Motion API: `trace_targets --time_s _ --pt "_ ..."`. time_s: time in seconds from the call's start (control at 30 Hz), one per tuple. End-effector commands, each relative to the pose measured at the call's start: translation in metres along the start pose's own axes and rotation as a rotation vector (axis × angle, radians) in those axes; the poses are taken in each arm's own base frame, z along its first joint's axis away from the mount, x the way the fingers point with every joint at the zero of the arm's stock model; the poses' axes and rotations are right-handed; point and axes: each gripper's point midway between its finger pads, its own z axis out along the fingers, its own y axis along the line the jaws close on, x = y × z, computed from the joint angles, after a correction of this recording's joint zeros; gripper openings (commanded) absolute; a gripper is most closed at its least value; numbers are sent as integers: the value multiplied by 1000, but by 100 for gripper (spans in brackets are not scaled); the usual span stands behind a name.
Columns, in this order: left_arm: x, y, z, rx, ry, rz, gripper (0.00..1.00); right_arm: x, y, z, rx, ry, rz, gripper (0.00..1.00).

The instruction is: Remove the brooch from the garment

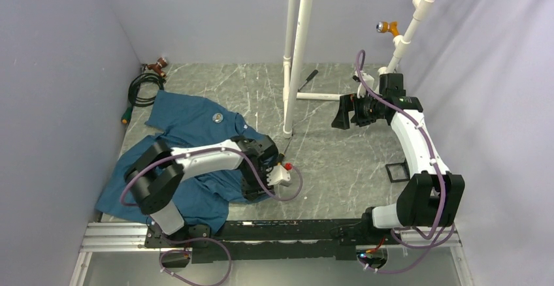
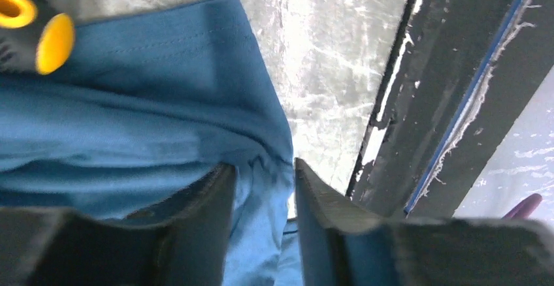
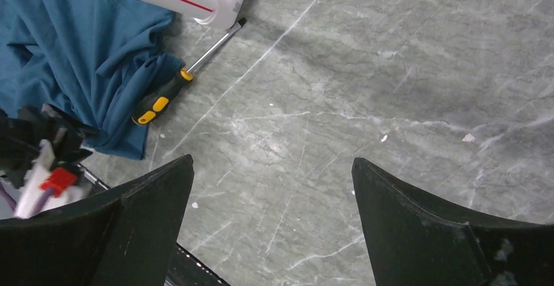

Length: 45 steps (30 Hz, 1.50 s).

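Note:
The garment [image 1: 189,136] is a dark teal T-shirt lying crumpled on the left of the table. The brooch [image 1: 217,117] is a small whitish disc on its upper part, in the top view only. My left gripper [image 1: 252,193] is down at the shirt's near right hem. In the left wrist view its jaws [image 2: 263,165] stand close together with a fold of the blue cloth [image 2: 130,116] loose between them as they open. My right gripper [image 1: 340,113] hovers wide open and empty over bare table to the right of the pipe; its wrist view [image 3: 272,160] shows the shirt's edge [image 3: 78,44] far off.
A white PVC pipe frame [image 1: 294,51] stands mid-table. A yellow-and-black screwdriver [image 3: 163,100] lies against the shirt's edge, its handle also in the left wrist view [image 2: 32,31]. A coiled cable [image 1: 140,90] lies back left. A black rail [image 2: 444,103] runs along the near edge.

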Motion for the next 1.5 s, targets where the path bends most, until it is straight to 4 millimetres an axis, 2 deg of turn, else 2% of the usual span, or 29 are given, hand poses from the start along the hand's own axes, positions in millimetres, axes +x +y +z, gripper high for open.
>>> trace_targets --time_s 0.0,0.07,0.13,0.2,0.3,0.47,0.57,0.63,0.73,0.87,0.97,1.17,1.23,1.27,1.33,1.37,1.47 --pt "-27 -2 -34 -74 -202 65 50 -13 11 -14 -23 -54 -52 94" --pt "-24 6 -43 -110 -209 72 66 -12 12 -14 -27 -52 -52 94" --pt "-27 17 -56 -110 -240 29 70 -11 12 -14 -29 -50 -48 94" --pt "-33 37 -69 -174 -268 -27 70 -10 12 -14 -29 -49 -46 94" --pt "-37 74 -71 -337 -242 -60 69 -9 12 -13 -26 -50 -36 94" --pt "-17 121 -62 -388 -198 -210 63 -11 11 -19 -4 -56 -41 94" --pt "-3 130 -51 -347 -151 -246 63 -9 10 -21 3 -60 -44 94" --pt "-1 129 -36 -301 -122 -235 60 -7 11 -20 0 -60 -42 94" --pt "-10 116 -18 -209 -123 -204 46 -6 10 -20 0 -56 -34 93" --pt "-42 88 -2 -153 -138 -68 23 -7 11 -23 -13 -65 -28 91" --pt "-68 62 9 -116 -145 33 11 -6 16 -25 -34 -82 -36 89" --pt "-116 33 17 -97 -199 124 10 -1 25 -28 -66 -127 -97 88" --pt "-127 24 13 -103 -224 159 15 1 26 -27 -71 -133 -108 88" --pt "-130 22 7 -110 -247 160 21 2 27 -27 -76 -135 -116 88" --pt "-129 15 -13 -111 -321 155 44 3 30 -27 -97 -134 -137 88" --pt "-127 13 -28 -127 -378 158 62 3 32 -26 -105 -136 -154 88" --pt "-111 12 -79 -231 -534 153 86 4 38 -25 -106 -150 -217 88"
